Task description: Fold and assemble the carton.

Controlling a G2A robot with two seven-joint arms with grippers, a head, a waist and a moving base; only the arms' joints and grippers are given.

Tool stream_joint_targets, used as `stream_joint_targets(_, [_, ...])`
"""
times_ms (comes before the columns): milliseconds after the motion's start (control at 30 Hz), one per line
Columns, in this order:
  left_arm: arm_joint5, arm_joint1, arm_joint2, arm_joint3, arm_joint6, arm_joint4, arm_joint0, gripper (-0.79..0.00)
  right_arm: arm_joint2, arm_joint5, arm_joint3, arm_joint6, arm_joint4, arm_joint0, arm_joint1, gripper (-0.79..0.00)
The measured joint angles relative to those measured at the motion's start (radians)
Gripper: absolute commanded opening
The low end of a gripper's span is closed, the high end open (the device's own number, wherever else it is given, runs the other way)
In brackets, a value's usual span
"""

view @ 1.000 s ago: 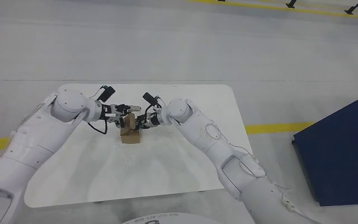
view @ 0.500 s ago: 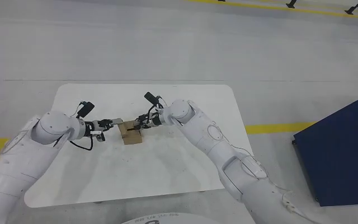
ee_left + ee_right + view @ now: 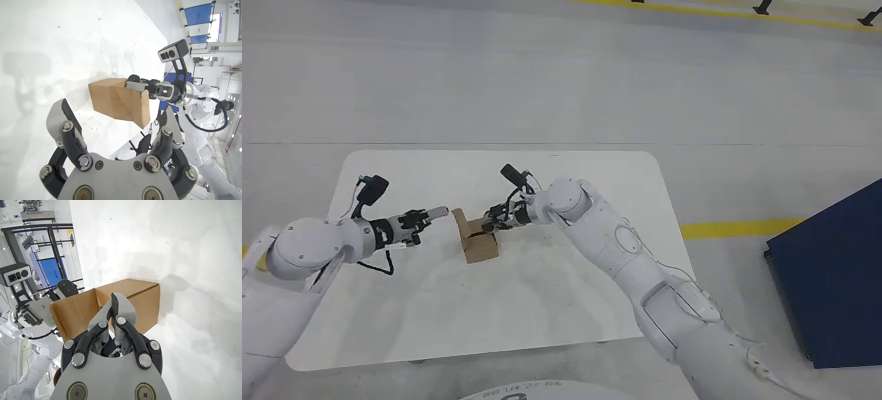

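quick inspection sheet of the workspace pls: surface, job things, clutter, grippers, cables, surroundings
Surface: white table, a few dark specks.
Job's things: one brown carton on the table, one end open, a flap standing out.
Clutter: nothing seen.
Grippers: right gripper shut on the carton's wall at the open end; left gripper open, near the carton but apart.
Cables: black cable looped at the right wrist, black loop at the left wrist.
Surroundings: grey floor, yellow line, dark blue box beside the table.

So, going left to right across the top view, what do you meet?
The left gripper, jaws open → brown cardboard carton → right gripper clamped on its edge → dark blue cabinet.
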Motion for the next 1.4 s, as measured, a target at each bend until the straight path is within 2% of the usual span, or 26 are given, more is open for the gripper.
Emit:
stream_joint_targets(133, [-0.026,0.008,-0.023,0.002,-0.007,-0.002,0.067,0.0,0.005,0.004,-0.011,0.004,-0.001,0.0,0.002,-0.785])
stream_joint_targets(267, [-0.05,0.003,0.013,0.046,-0.013,0.004,0.072,0.0,0.005,0.012,-0.022,0.005,-0.007,0.002,0.003,-0.785])
stream_joint_targets(600, [-0.008,-0.043,0.182,0.136,-0.006,0.09,-0.115,0.0,0.008,0.026,-0.037,0.001,-0.012,-0.008,0.007,-0.785])
stream_joint_targets(767, [0.057,-0.082,0.307,0.195,-0.043,0.157,-0.231,0.0,0.017,0.033,-0.04,-0.006,-0.003,-0.021,0.011,-0.785])
stream_joint_targets(867, [0.065,-0.105,0.361,0.246,-0.047,0.155,-0.283,0.0,0.019,0.04,-0.046,-0.011,-0.003,-0.026,0.012,-0.785])
stream_joint_targets(933, [0.057,-0.118,0.386,0.276,-0.05,0.148,-0.308,0.0,0.02,0.046,-0.053,-0.017,-0.003,-0.03,0.012,-0.785])
stream_joint_targets(1133, [0.037,-0.143,0.425,0.341,-0.046,0.138,-0.348,-0.111,0.052,0.039,-0.085,-0.049,0.034,-0.058,0.019,-0.785])
stream_joint_targets(1400, [0.004,-0.156,0.434,0.374,-0.051,0.134,-0.364,-0.117,0.226,-0.065,-0.172,-0.065,0.137,-0.186,0.071,-0.785])
